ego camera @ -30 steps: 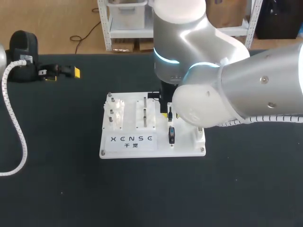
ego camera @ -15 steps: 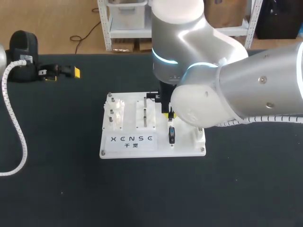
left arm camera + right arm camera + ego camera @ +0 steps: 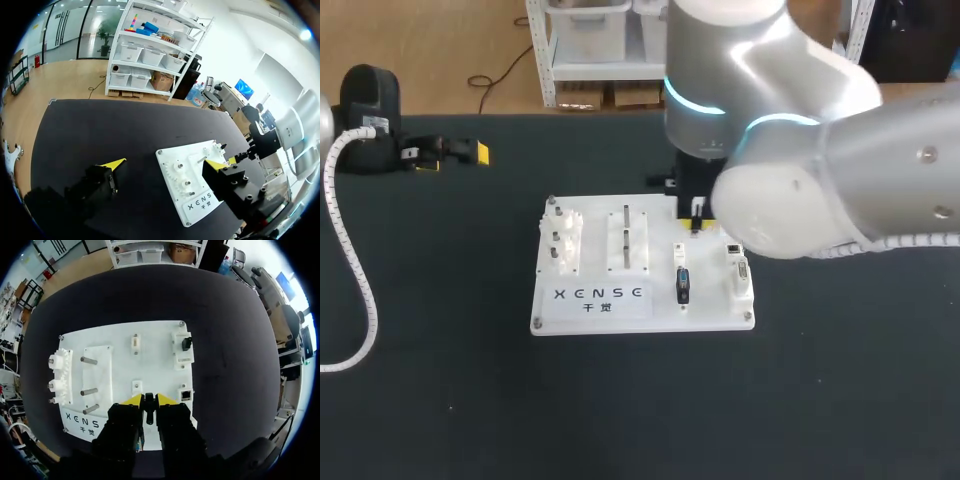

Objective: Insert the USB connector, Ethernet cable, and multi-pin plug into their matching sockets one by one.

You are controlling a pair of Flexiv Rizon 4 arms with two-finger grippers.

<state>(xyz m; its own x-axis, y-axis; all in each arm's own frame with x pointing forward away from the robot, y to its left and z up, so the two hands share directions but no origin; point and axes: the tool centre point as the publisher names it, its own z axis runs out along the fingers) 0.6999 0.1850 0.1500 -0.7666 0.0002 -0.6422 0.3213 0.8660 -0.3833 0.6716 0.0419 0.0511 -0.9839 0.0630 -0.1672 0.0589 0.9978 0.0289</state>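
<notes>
right fingers [image 3: 167, 400] pinching ethernet connector [image 3: 148, 412] over socket board [image 3: 120, 360] | left fingers [image 3: 114, 163] spread wide

Right arm [image 3: 820, 150]: rounded silver-grey and white housings, cyan light ring. White coiled cable [image 3: 364, 285]. Left gripper [image 3: 165, 164], right gripper [image 3: 149, 399]: black blocks, yellow tips.

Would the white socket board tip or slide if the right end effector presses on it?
Tipping looks unlikely: the white socket board lies flat and broad on the dark table. Sliding seems possible, since no clamp shows; whether its corner screws fasten it down cannot be told.
</notes>
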